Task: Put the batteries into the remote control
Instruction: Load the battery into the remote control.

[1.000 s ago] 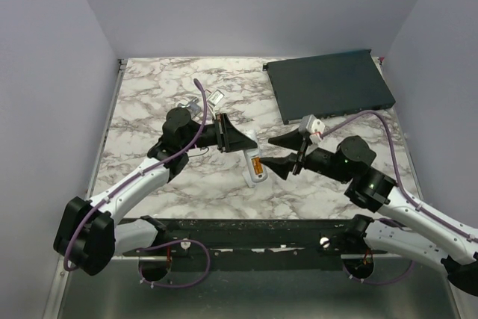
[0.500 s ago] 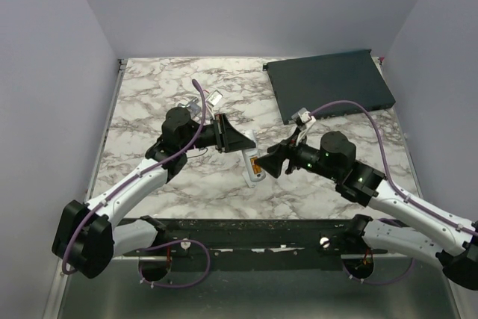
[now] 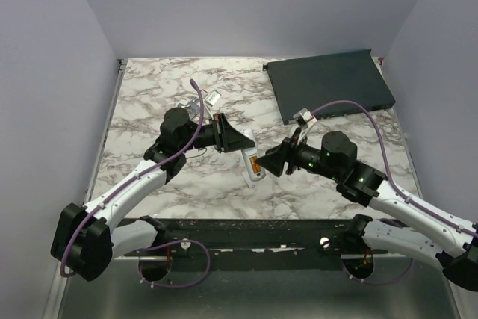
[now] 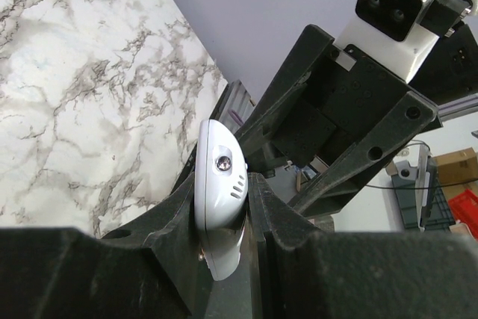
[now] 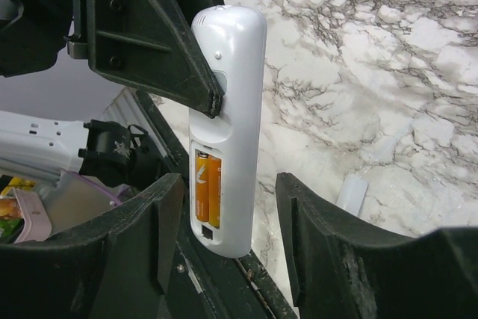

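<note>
Left jaws pinch remote control (image 5: 239,128) | right jaws spread, seemingly astride its batteries (image 5: 208,198)

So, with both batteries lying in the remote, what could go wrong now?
1. The left jaws pinch the remote control only near its top end; a push near the bottom could pivot or slip it.
2. The batteries lie in an uncovered recess; a knock may shake them out.
3. The right jaws stand open on both sides of that lower end, so a small misalignment could strike the casing.
</note>
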Robot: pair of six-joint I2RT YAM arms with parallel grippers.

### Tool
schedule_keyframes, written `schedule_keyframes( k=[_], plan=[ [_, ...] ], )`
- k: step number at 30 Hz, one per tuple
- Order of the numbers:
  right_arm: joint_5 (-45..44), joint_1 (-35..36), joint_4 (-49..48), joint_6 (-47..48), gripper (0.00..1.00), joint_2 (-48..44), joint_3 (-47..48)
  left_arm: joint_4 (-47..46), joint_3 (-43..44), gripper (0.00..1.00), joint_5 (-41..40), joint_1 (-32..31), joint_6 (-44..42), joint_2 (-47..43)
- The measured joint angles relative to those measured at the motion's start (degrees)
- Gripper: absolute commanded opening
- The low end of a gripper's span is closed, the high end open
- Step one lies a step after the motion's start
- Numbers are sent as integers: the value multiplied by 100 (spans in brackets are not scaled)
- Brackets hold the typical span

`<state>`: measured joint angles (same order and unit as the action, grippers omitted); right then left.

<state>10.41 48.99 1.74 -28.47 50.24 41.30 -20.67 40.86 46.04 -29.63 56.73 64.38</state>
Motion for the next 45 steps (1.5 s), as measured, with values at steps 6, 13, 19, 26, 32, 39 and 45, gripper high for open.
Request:
schedule_keyframes(
  k=[6, 13, 19, 26, 32, 39, 45],
  plan=[
    [79, -24, -90, -2, 54, 116, 0, 2, 0, 0, -20, 0, 2, -59],
    [173, -37, -223, -4, 47, 212, 0, 2, 0, 0, -20, 0, 2, -63],
    [251, -37, -280, -2, 42, 315, 0, 2, 0, 0, -22, 0, 4, -79],
    [284, -48, -356, -13, 30, 328, -4, 0, 0, 0, -42, 0, 4, -160],
    [299, -70, -385, -22, 18, 328, -17, -4, 0, 0, -46, 0, 4, -162],
    [304, -72, -444, -24, 2, 328, -39, -4, 0, 0, -50, 0, 4, -173],
    [304, -72, -490, -52, 1, 328, -46, -4, 0, 0, -61, 7, 7, -203]
  ],
)
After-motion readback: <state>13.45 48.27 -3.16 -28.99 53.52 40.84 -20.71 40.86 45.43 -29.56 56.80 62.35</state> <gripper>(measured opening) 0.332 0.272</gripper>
